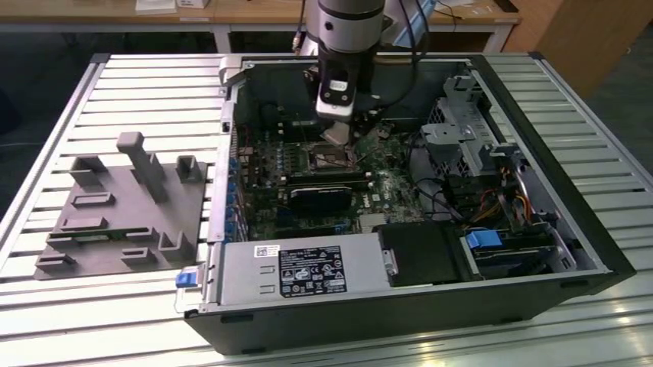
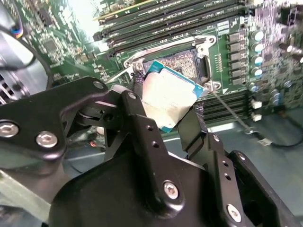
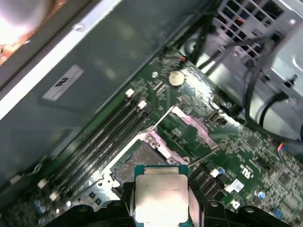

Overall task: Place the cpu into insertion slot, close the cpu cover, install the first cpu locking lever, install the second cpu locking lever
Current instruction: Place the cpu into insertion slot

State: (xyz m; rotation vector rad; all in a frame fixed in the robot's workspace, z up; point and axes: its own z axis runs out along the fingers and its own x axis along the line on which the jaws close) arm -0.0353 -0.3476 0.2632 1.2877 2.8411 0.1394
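Evidently the first step is in hand: the black two-fingered gripper [image 2: 168, 108] is clamped on the small flat square cpu with its dull silver-grey metal top [image 2: 171, 94]. It pinches the chip by two opposite edges and holds it at a slant just above the square dark-framed insertion slot with its brownish-gold contact field [image 2: 183, 57], apart from it as far as I can judge. In the exterior view this sits a little above the centre of the frame, inside the open black computer case [image 1: 408, 317]. The thin silver metal cpu cover [image 3: 191, 127] stands flipped back beyond the socket and a thin wire locking lever [image 2: 231, 112] lies off to one side, so the contact field is bare. To my eye, seating the chip calls for levelling it, squaring its edges with the frame and lowering it straight and gently. Room is tight: the long narrow black memory slots [image 2: 156, 21] run just beside one edge of the socket and the raised cover guards another, while the space overhead looks free
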